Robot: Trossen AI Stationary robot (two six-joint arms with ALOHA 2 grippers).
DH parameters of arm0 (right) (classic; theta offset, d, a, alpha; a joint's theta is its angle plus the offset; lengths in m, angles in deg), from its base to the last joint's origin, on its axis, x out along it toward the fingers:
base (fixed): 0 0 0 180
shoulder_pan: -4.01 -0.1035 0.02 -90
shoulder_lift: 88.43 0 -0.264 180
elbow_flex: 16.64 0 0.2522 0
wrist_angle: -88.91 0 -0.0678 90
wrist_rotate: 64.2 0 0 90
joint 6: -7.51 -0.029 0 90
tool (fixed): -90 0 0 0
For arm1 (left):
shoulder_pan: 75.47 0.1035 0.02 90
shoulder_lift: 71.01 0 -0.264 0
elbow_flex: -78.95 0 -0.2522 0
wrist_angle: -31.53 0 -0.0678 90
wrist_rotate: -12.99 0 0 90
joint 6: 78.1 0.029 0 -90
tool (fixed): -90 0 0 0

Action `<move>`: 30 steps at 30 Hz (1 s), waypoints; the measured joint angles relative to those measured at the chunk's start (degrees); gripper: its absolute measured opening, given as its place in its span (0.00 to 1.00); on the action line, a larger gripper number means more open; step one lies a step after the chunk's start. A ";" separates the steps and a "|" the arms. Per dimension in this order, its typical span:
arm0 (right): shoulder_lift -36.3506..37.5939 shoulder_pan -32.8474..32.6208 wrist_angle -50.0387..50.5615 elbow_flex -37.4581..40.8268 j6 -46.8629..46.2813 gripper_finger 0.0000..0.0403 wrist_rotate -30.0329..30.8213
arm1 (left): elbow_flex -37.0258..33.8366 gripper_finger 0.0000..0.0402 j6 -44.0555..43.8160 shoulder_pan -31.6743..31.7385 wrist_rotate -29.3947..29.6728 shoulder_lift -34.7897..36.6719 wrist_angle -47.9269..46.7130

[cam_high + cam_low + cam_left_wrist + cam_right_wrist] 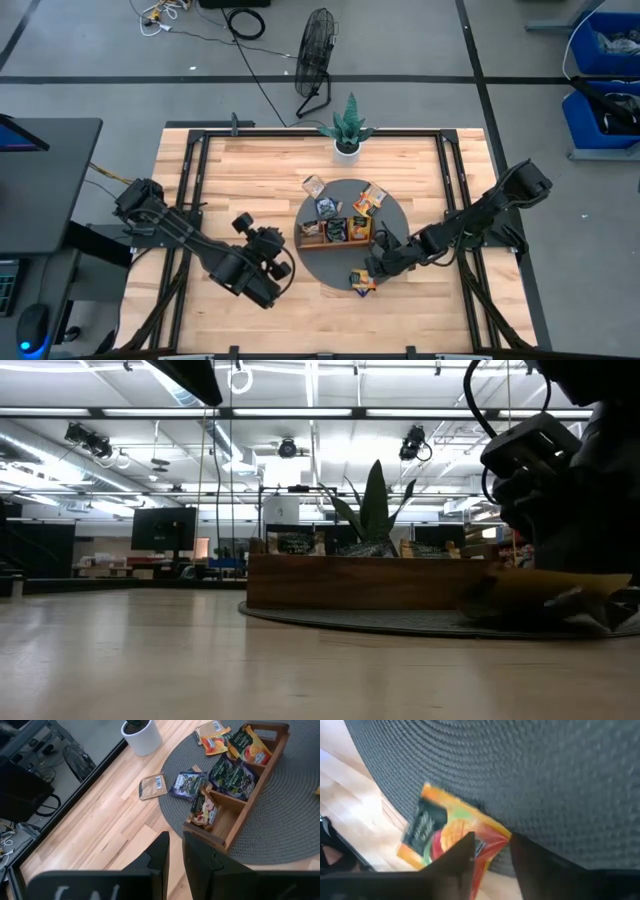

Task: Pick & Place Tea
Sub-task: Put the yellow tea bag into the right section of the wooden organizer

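Tray (pixel 335 239) part-filled; right hand (pixel 490 851) grasping orange sachet (pixel 447 834) at mat edge; loose sachets (pixel 153 786) beyond left hand (pixel 175 851), slightly open, empty

— How's the light?
— Bright, even overhead strip lamps; the low view is backlit, leaving the brown wooden three-compartment tray (pixel 355 582) dim.
— Any blur?
— The orange-yellow square sachet (pixel 451 836) smears softly; the pale wooden table (pixel 250 180) shows little shadow.

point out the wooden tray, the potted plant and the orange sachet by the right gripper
wooden tray (pixel 246 809): left wrist view, on its bare long side wall.
potted plant (pixel 347 149): high view, on its white pot.
orange sachet (pixel 451 831): right wrist view, on its printed face.
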 joint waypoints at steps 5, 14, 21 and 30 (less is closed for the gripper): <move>0.00 0.02 0.16 0.00 1.87 0.07 1.34 | 0.00 0.14 -0.01 0.78 0.06 0.00 0.15; 0.12 0.02 0.16 0.00 3.19 0.01 1.80 | 0.00 0.14 -0.01 1.05 0.17 0.00 0.15; 3.39 0.02 -0.01 0.00 3.32 0.00 2.68 | 0.00 0.14 -0.03 1.05 0.17 0.00 0.15; 9.16 0.02 0.99 -0.02 5.29 0.00 6.15 | 0.00 0.14 -1.46 1.24 0.17 0.00 2.17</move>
